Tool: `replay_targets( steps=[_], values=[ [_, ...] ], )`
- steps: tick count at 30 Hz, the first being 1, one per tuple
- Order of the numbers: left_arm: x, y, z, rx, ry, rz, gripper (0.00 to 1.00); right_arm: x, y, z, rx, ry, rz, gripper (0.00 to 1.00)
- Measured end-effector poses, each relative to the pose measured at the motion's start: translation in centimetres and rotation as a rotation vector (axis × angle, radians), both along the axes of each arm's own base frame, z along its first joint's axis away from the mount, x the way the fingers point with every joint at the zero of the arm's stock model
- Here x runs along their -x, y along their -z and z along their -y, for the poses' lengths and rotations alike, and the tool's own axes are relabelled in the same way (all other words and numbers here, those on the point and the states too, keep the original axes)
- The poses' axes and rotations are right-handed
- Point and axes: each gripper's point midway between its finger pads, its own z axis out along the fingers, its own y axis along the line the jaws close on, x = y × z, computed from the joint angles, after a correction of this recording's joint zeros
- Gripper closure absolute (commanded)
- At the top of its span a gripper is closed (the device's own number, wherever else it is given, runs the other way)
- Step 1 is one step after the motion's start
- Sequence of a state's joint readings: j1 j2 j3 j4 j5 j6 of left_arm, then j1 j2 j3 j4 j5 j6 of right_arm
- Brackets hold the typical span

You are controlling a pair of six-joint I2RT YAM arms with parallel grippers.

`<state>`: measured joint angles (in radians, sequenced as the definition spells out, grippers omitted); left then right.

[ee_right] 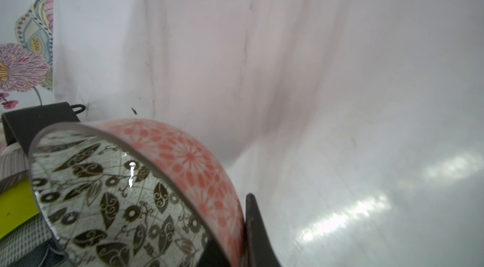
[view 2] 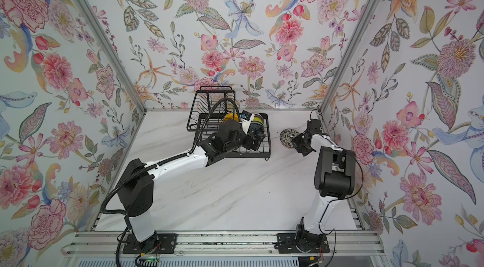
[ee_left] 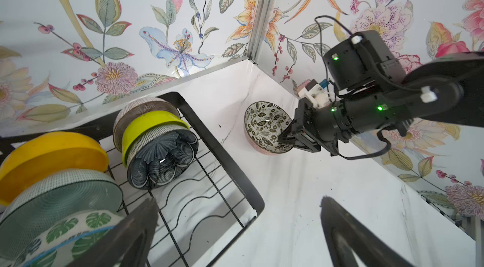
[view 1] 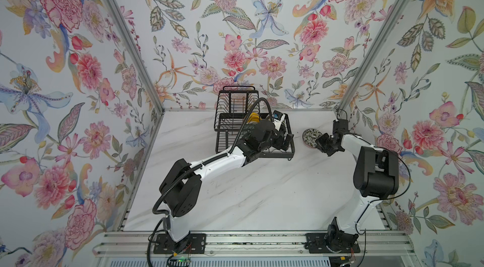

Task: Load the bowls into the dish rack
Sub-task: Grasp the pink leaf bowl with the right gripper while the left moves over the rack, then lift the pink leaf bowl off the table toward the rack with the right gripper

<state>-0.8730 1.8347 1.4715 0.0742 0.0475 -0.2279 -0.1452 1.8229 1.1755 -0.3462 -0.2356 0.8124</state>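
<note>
Right gripper is clamped on the rim of the black-and-white bowl, nearly level, opening up, a little right of the dish rack, maybe touching the table. Left gripper gapes empty over the rack.

White marble-look tabletop; black wire dish rack stands on it at the far side, near the back wall; right of the rack and apart from it, a black-and-white patterned bowl nearly level, opening up; can't tell if its base touches the top.
</note>
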Motion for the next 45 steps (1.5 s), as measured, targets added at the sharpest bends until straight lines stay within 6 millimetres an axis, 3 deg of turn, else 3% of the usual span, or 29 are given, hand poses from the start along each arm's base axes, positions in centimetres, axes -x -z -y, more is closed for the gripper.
replay_targets(
  steps=[7, 12, 17, 25, 36, 45],
  values=[
    [2.4, 2.6, -1.0, -0.058, -0.068, -0.159, 0.01, 7.1, 0.4, -1.8, -0.005, -0.025, -0.003, 1.00],
    [3.0, 4.6, -2.6, -0.074, -0.169, -0.284, 0.01, 9.6, -1.0, -4.4, 0.035, -0.121, 0.048, 1.00],
    [2.9, 4.3, -3.1, -0.030, -0.260, -0.380, 0.01, 9.3, -5.3, -7.1, 0.086, -0.226, 0.195, 1.00],
    [2.2, 2.4, -2.1, 0.059, -0.315, -0.435, 0.04, 8.4, -8.0, -9.6, 0.113, -0.304, 0.268, 1.00],
    [1.7, 3.7, -0.8, 0.034, -0.314, -0.485, 0.13, 5.8, -14.8, -12.4, 0.124, -0.354, 0.422, 1.00],
    [1.5, 3.8, -0.9, 0.047, -0.328, -0.501, 0.41, 6.2, -15.2, -14.2, 0.133, -0.400, 0.430, 1.00]
  ],
)
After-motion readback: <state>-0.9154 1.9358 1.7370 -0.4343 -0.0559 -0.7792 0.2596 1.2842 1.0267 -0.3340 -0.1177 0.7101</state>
